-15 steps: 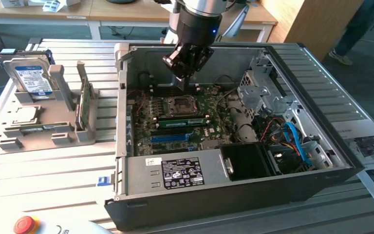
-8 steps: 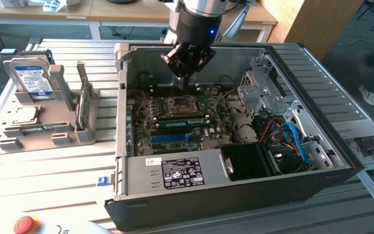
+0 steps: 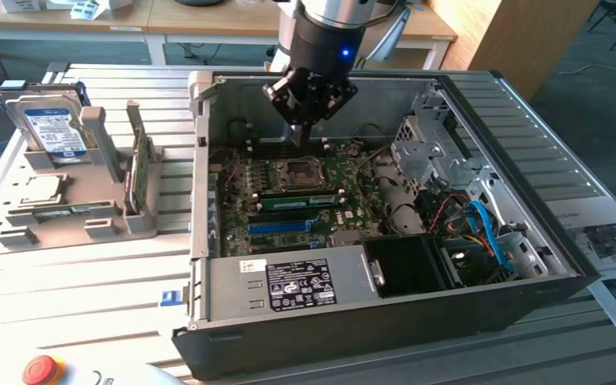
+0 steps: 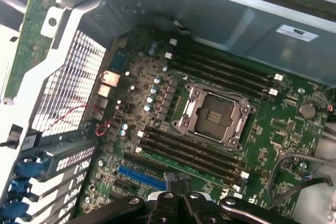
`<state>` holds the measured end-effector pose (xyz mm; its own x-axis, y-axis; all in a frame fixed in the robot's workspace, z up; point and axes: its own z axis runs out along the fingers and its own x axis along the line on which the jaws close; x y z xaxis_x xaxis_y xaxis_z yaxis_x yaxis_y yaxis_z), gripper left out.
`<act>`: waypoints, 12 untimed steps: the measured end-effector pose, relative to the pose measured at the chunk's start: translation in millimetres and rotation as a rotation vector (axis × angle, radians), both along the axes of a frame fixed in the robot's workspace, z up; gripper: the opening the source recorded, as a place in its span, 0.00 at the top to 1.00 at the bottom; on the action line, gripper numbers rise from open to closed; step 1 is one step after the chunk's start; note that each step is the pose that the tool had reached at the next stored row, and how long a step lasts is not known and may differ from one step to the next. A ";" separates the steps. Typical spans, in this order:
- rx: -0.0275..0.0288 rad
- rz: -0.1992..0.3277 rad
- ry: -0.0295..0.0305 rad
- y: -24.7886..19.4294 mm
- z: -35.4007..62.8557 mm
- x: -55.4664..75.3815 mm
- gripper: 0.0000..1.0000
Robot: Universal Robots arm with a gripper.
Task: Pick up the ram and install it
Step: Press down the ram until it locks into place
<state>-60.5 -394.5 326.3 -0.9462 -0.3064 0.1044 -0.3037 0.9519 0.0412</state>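
The pincer (image 3: 305, 136) hangs inside the open computer case (image 3: 544, 241), fingers pressed together with nothing between them, well above the motherboard (image 3: 319, 200) near the empty processor socket (image 3: 298, 174). In the wrist view its dark fingertips (image 4: 181, 192) sit over the black memory slots (image 4: 194, 150). One ram stick (image 3: 299, 200), a thin green strip, lies seated flat in a slot beside the socket. Outside, on the grey holder (image 3: 73, 216), stand a hard drive (image 3: 54, 128) and a green card (image 3: 137, 164).

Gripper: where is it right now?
In the exterior view, the gripper is inside the open computer case, over the motherboard, close to the processor socket.
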 end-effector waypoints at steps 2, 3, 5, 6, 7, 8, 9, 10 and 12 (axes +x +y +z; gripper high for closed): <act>0.0000 -0.032 0.0000 0.0 0.0 0.0 0.90; 0.0001 -0.046 0.0000 0.0 0.0 0.0 0.90; 0.0001 -0.069 0.0000 0.0 0.0 0.0 0.90; 0.0000 -0.073 0.0000 0.0 0.0 0.0 0.90; 0.0001 -0.073 0.0000 0.0 -0.1 0.0 0.90; 0.0001 -0.073 0.0000 0.0 0.0 0.0 0.90; 0.0001 -0.073 0.0000 0.0 0.0 0.0 0.90; -0.0002 -0.073 -0.0005 0.0 0.0 0.0 0.90; -0.0061 -0.073 -0.0090 0.2 0.0 -0.8 0.90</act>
<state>-61.3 -394.3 326.3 -0.9668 -0.2361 0.0974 -0.2340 0.9717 0.0329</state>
